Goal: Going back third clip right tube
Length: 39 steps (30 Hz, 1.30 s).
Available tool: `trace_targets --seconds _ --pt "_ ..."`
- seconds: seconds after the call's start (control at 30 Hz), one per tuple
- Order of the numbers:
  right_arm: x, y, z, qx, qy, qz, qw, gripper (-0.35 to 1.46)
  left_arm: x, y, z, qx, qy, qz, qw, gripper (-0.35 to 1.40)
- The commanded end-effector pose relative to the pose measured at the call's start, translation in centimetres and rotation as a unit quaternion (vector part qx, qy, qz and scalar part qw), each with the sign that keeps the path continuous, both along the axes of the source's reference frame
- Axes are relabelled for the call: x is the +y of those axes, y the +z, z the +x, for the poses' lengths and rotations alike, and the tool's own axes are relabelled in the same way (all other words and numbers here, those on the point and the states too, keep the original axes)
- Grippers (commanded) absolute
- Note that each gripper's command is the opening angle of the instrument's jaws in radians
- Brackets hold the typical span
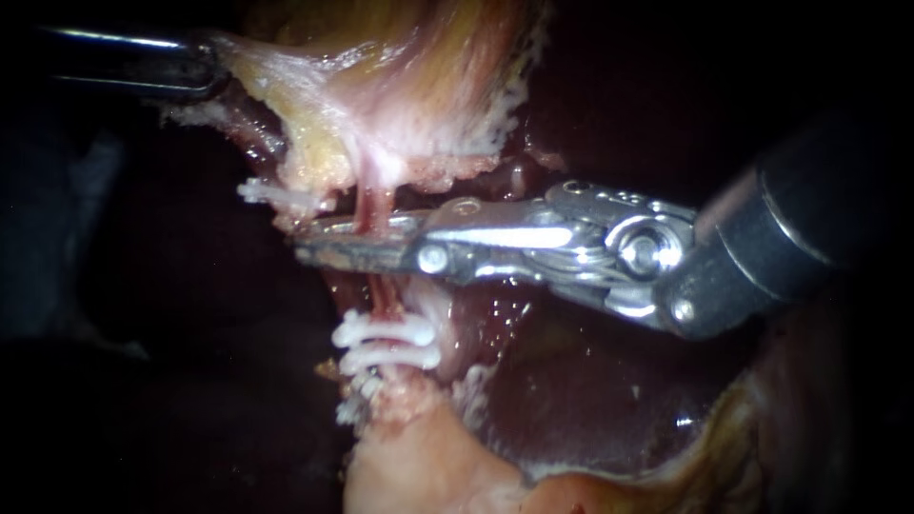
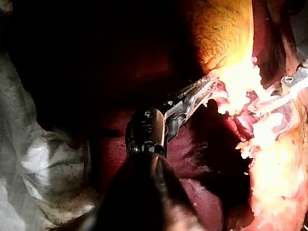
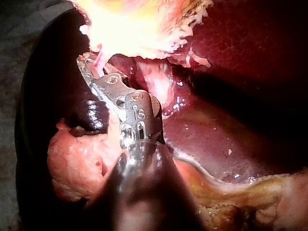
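Observation:
A thin pink tube [image 1: 373, 202] runs down from the gallbladder [image 1: 400, 86] to the tissue below. My right instrument [image 1: 319, 244] reaches across it from the right. Its slim jaws stand open by a narrow gap, and the tube passes between them. Two white clips [image 1: 386, 343] sit on the tube just below the jaws. A third white clip [image 1: 271, 195] shows above and left of the jaw tips. At the upper left, my left instrument [image 1: 217, 67] is shut on the gallbladder's edge and holds it up. The right wrist view shows the right instrument's jaws [image 3: 87, 66] at the tube [image 3: 99, 59].
Dark red liver [image 1: 571, 390] lies under the right instrument's shaft and to the lower right. Pale fatty tissue [image 1: 419, 466] sits below the clips. In the left wrist view, white cloth [image 2: 38, 163] lies beside the left instrument's shaft.

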<state>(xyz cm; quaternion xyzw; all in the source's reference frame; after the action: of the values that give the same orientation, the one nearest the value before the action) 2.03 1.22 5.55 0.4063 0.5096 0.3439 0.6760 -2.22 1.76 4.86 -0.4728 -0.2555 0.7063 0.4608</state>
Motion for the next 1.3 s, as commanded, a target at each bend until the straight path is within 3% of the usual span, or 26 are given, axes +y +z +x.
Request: trace_targets --seconds 0.03,0.13,0.2,0.27,0.37,0.57,0.7,0.9,1.13,1.23,1.3 --pt "0.0 0.01 -0.01 0.0 0.0 0.0 1.0 -0.35 0.0 0.0 0.0 0.0 0.0 0.0 1.0 -0.35" --pt "-0.01 0.01 -0.01 -0.005 -0.008 0.0 0.9999 -0.35 0.0 0.0 0.0 0.0 0.0 0.0 1.0 -0.35" --pt "-0.04 0.02 0.0 -0.01 -0.013 -0.001 0.9999 0.03 0.0 0.0 0.0 0.0 0.0 0.0 1.0 -0.35" --pt "-0.04 0.03 0.02 -0.009 -0.013 -0.004 0.9999 0.22 0.0 0.0 0.0 0.0 0.0 0.0 1.0 -0.35" --pt "-0.04 0.04 0.07 -0.006 -0.015 -0.021 0.9996 0.37 0.0 0.0 0.0 0.0 0.0 0.0 1.0 -0.35" --pt "-0.06 0.12 0.1 -0.006 -0.021 -0.05 0.9985 0.43 0.0 0.0 0.0 0.0 0.0 0.0 1.0 -0.35" --pt "-0.06 0.29 0.08 -0.031 -0.028 -0.096 0.9944 0.45 -0.01 0.0 -0.01 0.0 0.0 0.0 1.0 -0.35" --pt "0.02 0.59 0.01 -0.053 -0.007 -0.123 0.9909 0.49 -0.01 0.0 -0.01 0.0 0.0 -0.001 1.0 -0.35" --pt "0.07 0.62 -0.07 -0.047 -0.012 -0.153 0.987 0.49 -0.02 0.0 -0.02 0.001 -0.001 -0.001 1.0 -0.35" --pt "0.06 0.6 -0.11 -0.039 -0.022 -0.186 0.9815 0.49 -0.02 0.0 -0.02 0.001 -0.001 -0.001 1.0 -0.35" --pt "0.03 0.57 -0.2 -0.03 -0.034 -0.222 0.974 0.49 -0.02 -0.01 -0.02 0.001 -0.001 -0.001 1.0 -0.35"
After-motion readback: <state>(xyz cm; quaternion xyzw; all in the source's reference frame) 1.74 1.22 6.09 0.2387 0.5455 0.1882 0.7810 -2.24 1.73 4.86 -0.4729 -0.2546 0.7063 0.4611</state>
